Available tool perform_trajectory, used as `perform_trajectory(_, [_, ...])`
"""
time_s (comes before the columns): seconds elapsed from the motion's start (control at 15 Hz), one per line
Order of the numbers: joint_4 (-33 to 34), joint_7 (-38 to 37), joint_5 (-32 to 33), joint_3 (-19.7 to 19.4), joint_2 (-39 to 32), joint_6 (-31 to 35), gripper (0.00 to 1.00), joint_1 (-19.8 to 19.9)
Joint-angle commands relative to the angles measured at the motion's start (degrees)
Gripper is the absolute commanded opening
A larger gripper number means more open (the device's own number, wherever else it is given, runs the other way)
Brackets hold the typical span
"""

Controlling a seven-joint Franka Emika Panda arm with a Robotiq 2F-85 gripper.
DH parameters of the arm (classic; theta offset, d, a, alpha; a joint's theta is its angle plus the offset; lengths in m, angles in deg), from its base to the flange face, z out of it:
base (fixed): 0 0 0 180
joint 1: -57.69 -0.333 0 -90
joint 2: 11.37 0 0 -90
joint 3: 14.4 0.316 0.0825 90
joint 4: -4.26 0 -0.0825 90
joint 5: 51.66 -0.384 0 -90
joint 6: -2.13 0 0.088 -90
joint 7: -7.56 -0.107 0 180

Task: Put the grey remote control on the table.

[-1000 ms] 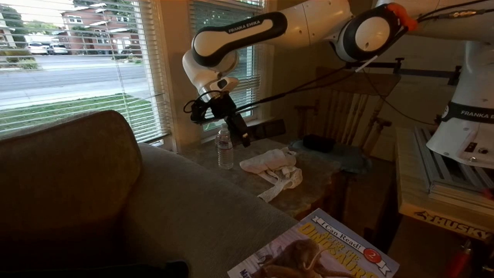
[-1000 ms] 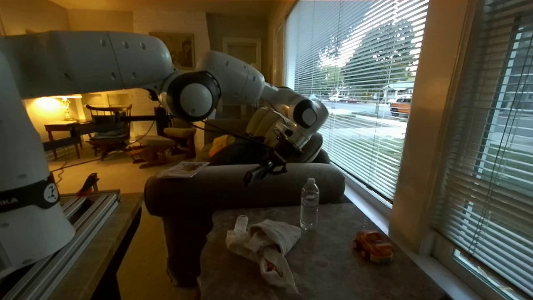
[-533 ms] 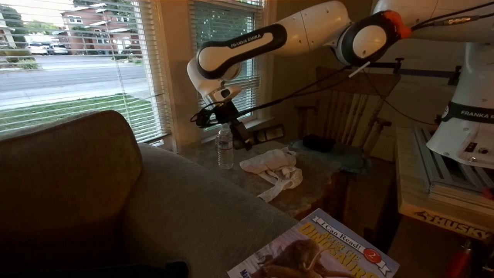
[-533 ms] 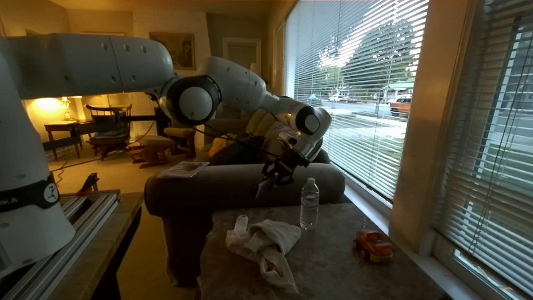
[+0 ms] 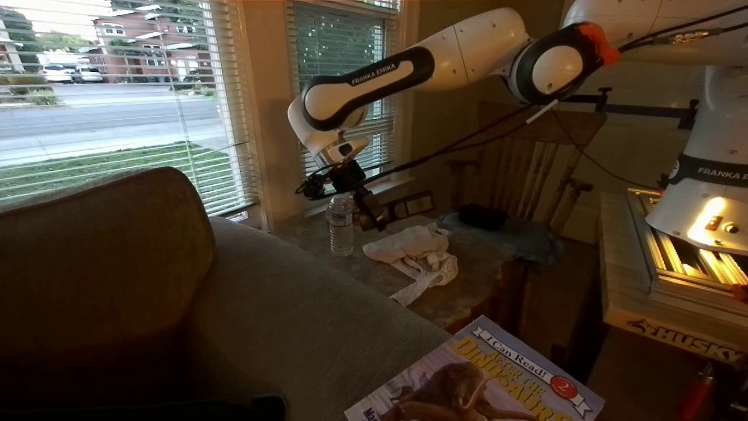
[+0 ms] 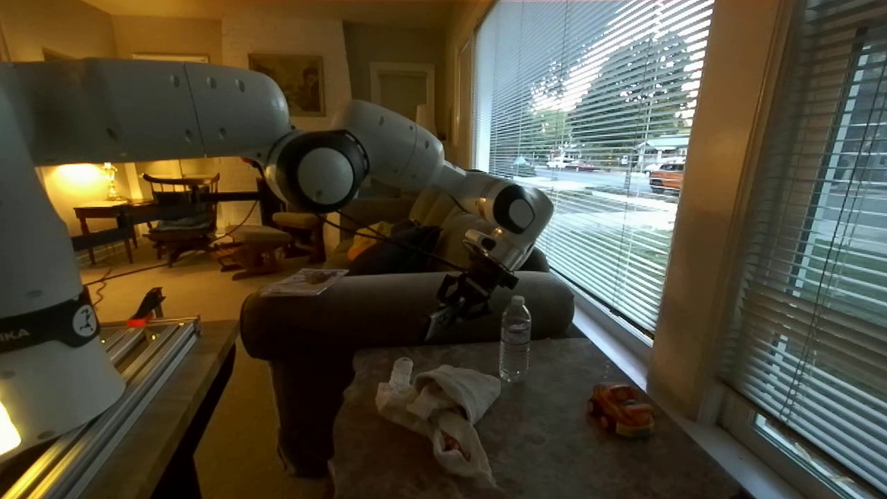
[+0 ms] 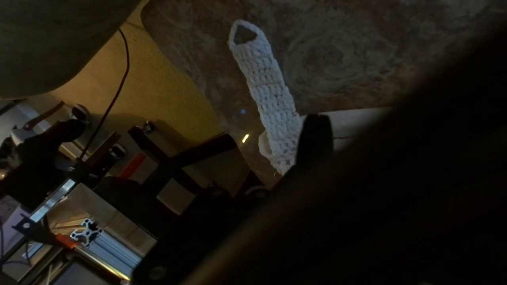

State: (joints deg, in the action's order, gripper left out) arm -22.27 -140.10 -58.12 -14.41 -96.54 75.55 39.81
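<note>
Centrally in an exterior view, the gripper [image 5: 376,222] tilts downward with its fingers clamped on the remote [image 5: 419,204], which projects toward the right of the frame as a dark bar with paler patches; its buttons are too dim to make out. Both hang over the table [image 6: 554,443], apart from its mottled top, which occupies the lower middle and lower right of the frame in an exterior view. On that top, from left to right: a crumpled white cloth [image 6: 461,391], an upright bottle [image 6: 515,343] and an orange toy car [image 6: 621,410]. Behind it, across the middle of the frame, runs the sofa arm [image 6: 374,312], bearing a book [image 6: 305,282] at its left end. In the wrist view, a white crocheted strip [image 7: 269,91] slants down the upper middle, the gripper's black tip overlapping its lower end.
</note>
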Motion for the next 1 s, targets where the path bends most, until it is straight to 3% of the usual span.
perform_trajectory(0.0, [0.19,-0.15,0.73,0.8,0.0,-0.15,0.15,0.23])
perform_trajectory(0.07, [0.19,-0.15,0.73,0.81,0.0,-0.15,0.04,0.22])
perform_trajectory(0.4, [-1.45,-3.2,8.12,-4.72,0.0,7.21,0.04,-2.8])
perform_trajectory(0.73, [-3.38,-5.7,9.62,-5.13,-0.14,14.71,0.04,-2.92])
perform_trajectory(0.8, [-1.9,-2.81,8.62,-3.94,-0.18,10.54,0.04,-1.81])
perform_trajectory(0.87, [-1.99,-2.81,8.59,-3.85,-0.2,10.64,0.15,-1.74])
perform_trajectory(0.93, [-1.99,-2.79,8.55,-3.75,-0.19,10.54,0.15,-1.65])
